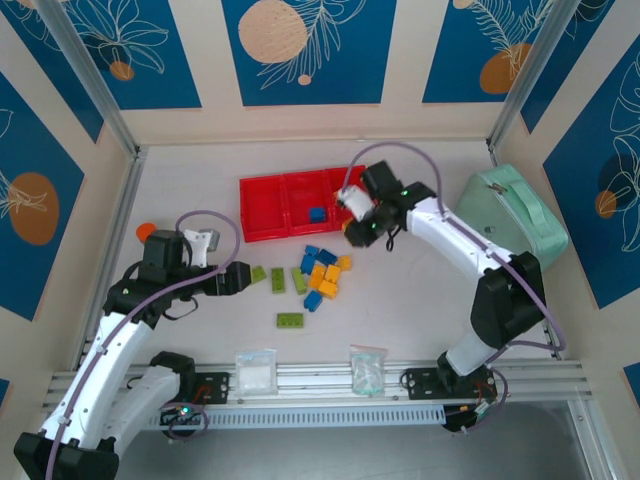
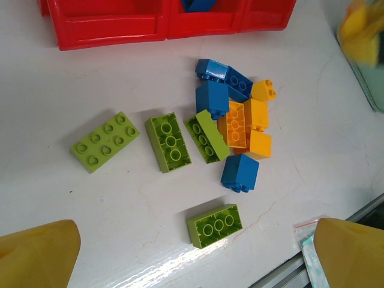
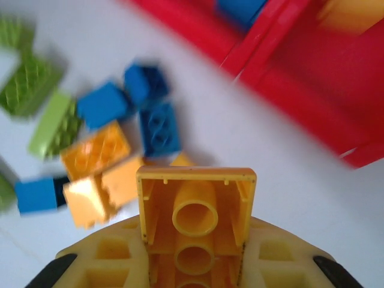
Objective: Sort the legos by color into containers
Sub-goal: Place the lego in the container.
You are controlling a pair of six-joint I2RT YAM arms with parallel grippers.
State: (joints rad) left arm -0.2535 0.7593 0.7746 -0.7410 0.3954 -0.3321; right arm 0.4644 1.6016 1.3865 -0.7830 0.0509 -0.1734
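White worktop [image 1: 400, 320] inside a booth with blue leaf-patterned panels carries a red tray [image 1: 262, 210] of three joined compartments near its far side. One blue brick [image 1: 317, 214] lies in the middle compartment.

Near of the tray sits a loose pile of legos [image 1: 322, 275] in blue and yellow-orange, some touching each other. Three lime bricks [image 2: 168, 143] lie in a row just left of the pile, and a fourth lime brick [image 2: 215, 225] rests alone nearer the arms.

The right end effector [image 1: 353, 232] hangs by the near edge of the tray's right compartment, between tray and pile, closed on a yellow brick [image 3: 195, 204] whose hollow underside faces the wrist camera.

The left end effector [image 1: 240, 279] is held well above the worktop, just left of the lime row, its yellow fingers [image 2: 39, 255] spread wide with nothing between them.

A mint-green case [image 1: 515, 215] stands at the right, two clear bags [image 1: 255, 370] lie at the near rail, and an orange-capped bottle [image 1: 146, 230] sits at the far left.
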